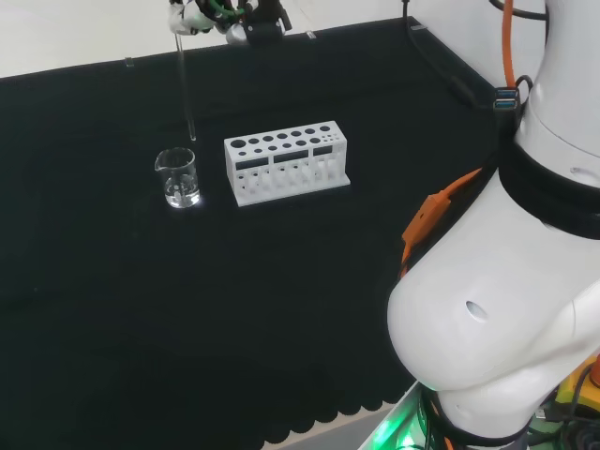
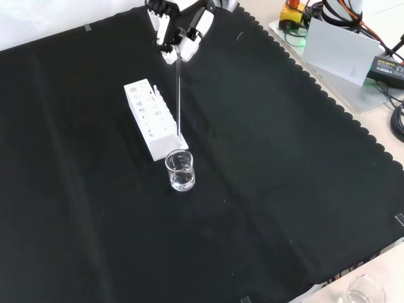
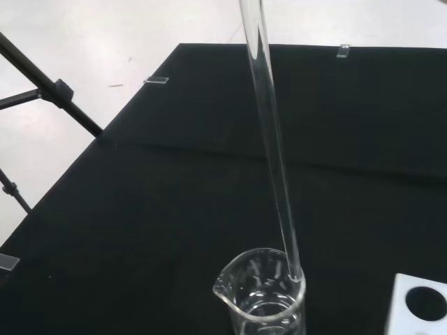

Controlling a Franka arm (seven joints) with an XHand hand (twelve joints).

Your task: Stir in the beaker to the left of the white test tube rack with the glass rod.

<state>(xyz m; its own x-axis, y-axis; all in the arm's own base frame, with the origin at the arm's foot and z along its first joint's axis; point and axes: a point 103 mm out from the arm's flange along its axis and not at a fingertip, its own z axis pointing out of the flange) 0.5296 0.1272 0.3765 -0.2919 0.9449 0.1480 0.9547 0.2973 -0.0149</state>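
A small clear beaker [image 1: 177, 177] with a little clear liquid stands on the black cloth just left of the white test tube rack [image 1: 285, 162] in the head view. The hand [image 2: 180, 28] is high above them, its fingers curled round the top of a long glass rod [image 2: 178, 88]. The rod hangs nearly upright, and its lower tip [image 1: 192, 139] is above the beaker's rim, outside the liquid. In the wrist view the rod [image 3: 274, 146] runs down toward the beaker's rim [image 3: 261, 293]. In the front view the beaker [image 2: 180, 170] stands in front of the rack [image 2: 151, 118].
The arm's white links [image 1: 506, 262] stand at the right of the head view. In the front view a white board and cables [image 2: 344, 47] lie off the cloth at the top right, and another glass vessel [image 2: 365, 291] sits at the bottom right corner.
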